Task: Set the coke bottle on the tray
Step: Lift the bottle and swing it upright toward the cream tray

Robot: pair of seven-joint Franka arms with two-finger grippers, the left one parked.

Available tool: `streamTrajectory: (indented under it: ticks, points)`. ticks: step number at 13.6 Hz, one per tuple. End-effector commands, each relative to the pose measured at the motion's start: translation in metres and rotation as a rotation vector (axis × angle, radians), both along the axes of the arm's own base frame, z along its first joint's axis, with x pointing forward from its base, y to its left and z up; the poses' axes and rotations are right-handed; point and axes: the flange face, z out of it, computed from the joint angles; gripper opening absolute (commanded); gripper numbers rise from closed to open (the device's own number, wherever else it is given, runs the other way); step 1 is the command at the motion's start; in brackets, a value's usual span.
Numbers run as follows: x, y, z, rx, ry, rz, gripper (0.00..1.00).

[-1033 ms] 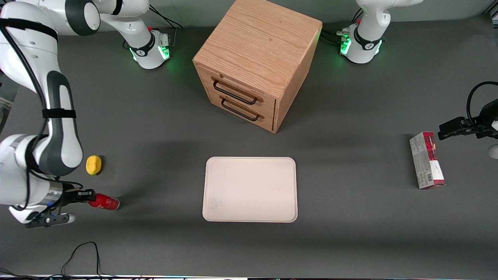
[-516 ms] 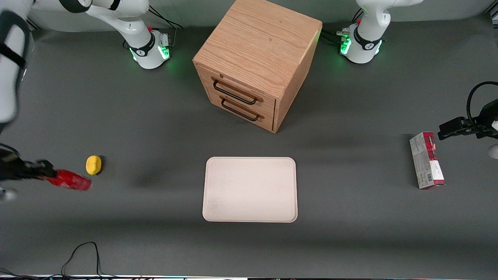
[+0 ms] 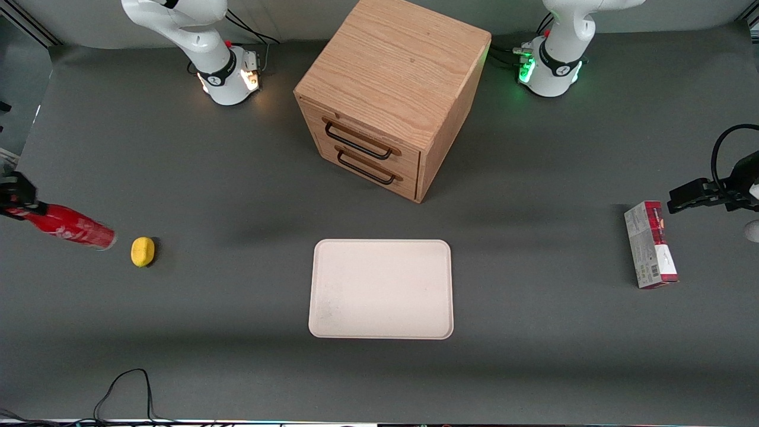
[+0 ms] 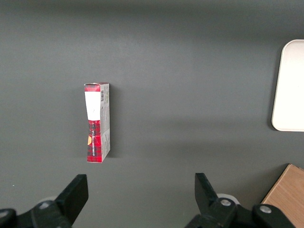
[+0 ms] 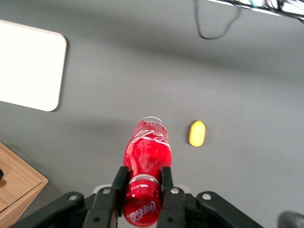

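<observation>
The coke bottle [image 3: 65, 225] is a small glossy red bottle with white lettering, held tilted in the air at the working arm's end of the table. My right gripper [image 3: 15, 198] is shut on its neck just below the cap, at the edge of the front view. In the right wrist view the bottle [image 5: 147, 156] sits between the two black fingers [image 5: 118, 183] of the gripper [image 5: 142, 183]. The cream-white tray [image 3: 380, 289] lies flat in the middle of the table in front of the drawer cabinet, well away from the bottle. It also shows in the right wrist view [image 5: 28, 64].
A yellow lemon-like object [image 3: 142, 251] lies on the table close below the bottle's base. A wooden two-drawer cabinet [image 3: 388, 95] stands farther from the camera than the tray. A red-and-grey carton [image 3: 650, 244] lies toward the parked arm's end. A black cable [image 3: 124, 391] loops near the table's front edge.
My gripper has lifted the bottle off the table and carried it upward and away from the front camera, past the yellow object. The arm has swung mostly out of the front view.
</observation>
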Motion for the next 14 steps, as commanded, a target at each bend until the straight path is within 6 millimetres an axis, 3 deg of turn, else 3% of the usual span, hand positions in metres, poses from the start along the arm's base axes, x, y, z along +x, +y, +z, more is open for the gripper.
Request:
streamTrajectory:
  ticks: [1,5,9,10,12,14]
  points:
    - [0.003,0.107,0.003,-0.007,-0.057,0.044,0.14]
    - [0.002,0.243,-0.031,-0.014,-0.103,0.193,0.12]
    - [-0.018,0.346,-0.058,-0.032,-0.107,0.274,0.1]
    - [-0.024,0.363,-0.062,-0.031,-0.114,0.3,0.1]
    - [-0.017,0.374,-0.076,-0.036,-0.136,0.315,0.1]
    - [0.001,0.383,-0.116,-0.045,-0.136,0.321,0.1]
